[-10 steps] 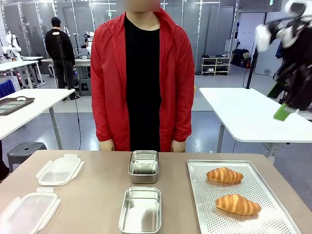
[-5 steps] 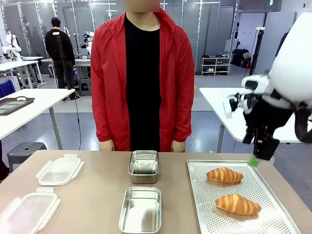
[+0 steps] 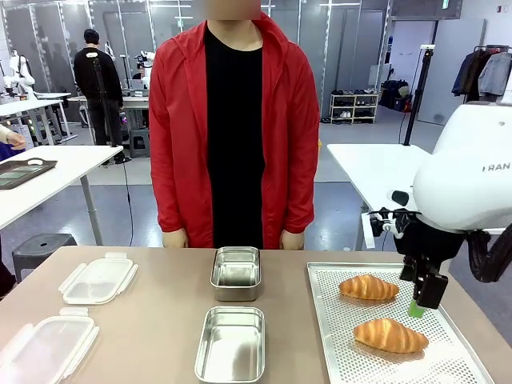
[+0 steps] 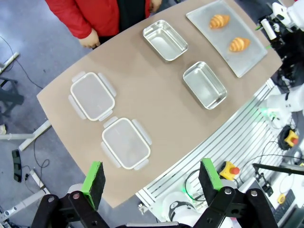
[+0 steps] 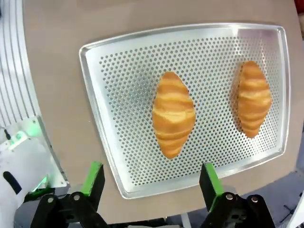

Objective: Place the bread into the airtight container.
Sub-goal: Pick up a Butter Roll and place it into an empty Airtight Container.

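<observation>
Nearest you on the table (image 3: 160,320), a clear plastic lid (image 3: 44,348) lies at the left corner. An empty steel container (image 3: 230,344) sits in the middle, and a perforated tray (image 3: 336,360) lies on the right. The nearer croissant (image 3: 390,334) rests on that tray, outside both containers.

Your right gripper (image 3: 419,302) hangs over the tray's right side, above the croissants and touching neither. Its jaws are spread wide with nothing between them. From its wrist camera you see the nearer croissant lying just ahead of the green pads (image 5: 94,176), with the other one off to the side.

Your left gripper (image 4: 152,178) is high up, looking down on the whole table. Its jaws are also spread and empty.

Farther back on the tray lies the second croissant (image 3: 368,287), a little apart from the first. Level with it, mid-table, stands a second steel container (image 3: 236,272), also empty. To its left lies a second lid (image 3: 98,278).

At the far side a person in a red jacket (image 3: 234,128) stands with both hands (image 3: 174,238) hanging just behind the table's edge.
</observation>
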`<state>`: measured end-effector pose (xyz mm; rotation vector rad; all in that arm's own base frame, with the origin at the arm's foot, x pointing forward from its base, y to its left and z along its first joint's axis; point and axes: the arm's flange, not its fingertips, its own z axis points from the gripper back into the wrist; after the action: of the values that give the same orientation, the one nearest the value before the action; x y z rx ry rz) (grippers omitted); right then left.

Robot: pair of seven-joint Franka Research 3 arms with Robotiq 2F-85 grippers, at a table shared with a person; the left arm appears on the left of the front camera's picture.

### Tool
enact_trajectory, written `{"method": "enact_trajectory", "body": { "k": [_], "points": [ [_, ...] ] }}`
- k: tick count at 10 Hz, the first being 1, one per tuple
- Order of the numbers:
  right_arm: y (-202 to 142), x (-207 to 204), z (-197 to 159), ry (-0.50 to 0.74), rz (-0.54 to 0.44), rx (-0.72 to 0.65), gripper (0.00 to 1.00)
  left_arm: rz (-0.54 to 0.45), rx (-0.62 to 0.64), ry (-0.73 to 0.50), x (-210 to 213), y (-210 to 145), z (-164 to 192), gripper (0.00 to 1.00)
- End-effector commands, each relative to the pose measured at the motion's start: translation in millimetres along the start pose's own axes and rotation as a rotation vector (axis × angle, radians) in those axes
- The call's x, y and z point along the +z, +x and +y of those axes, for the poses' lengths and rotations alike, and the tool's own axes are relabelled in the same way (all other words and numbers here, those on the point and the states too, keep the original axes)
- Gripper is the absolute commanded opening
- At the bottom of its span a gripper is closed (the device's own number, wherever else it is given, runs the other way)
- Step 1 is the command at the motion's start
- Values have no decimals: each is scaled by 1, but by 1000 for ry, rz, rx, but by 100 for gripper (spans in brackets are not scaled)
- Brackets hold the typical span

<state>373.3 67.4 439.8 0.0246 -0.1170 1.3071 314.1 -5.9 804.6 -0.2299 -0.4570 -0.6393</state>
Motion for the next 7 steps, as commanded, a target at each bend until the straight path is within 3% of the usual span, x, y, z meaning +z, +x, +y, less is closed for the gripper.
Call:
{"method": "enact_trajectory", "body": {
  "k": [1, 5, 7],
  "points": [
    [4, 7, 3, 2, -2, 13, 100, 4, -9, -10, 2, -1, -1, 100],
    [3, 3, 1, -3, 1, 6, 100, 4, -9, -10, 2, -1, -1, 100],
    [2, -28, -21, 25, 33, 117, 100, 4, -9, -10, 2, -1, -1, 100]
  ]
}}
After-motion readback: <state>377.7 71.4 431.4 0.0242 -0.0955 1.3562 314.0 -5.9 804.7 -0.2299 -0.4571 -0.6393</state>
